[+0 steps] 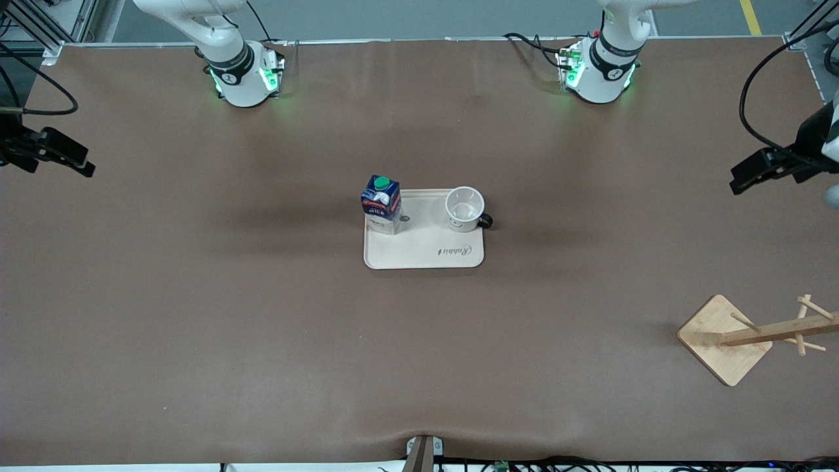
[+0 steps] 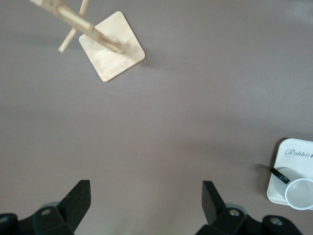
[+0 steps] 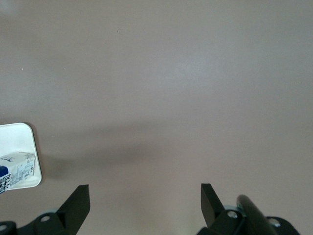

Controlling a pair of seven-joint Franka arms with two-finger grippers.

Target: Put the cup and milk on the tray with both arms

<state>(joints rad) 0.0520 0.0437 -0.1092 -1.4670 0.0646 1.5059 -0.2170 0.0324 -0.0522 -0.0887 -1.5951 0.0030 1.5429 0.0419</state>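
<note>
- Milk carton [image 1: 381, 204] and smiley mug [image 1: 465, 209] both stand upright on the cream tray [image 1: 426, 255], so the job looks done.
- Left gripper [image 2: 144, 205] and right gripper [image 3: 144, 205] are spread wide and empty, each over bare table well away from the tray, toward its own arm's end.

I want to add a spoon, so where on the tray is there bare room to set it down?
The tray is bare along its edge nearest the front camera, around the script, and in the strip between the milk and the cup. Its farther corners are crowded. Left gripper and right gripper wait open over bare table.
</note>
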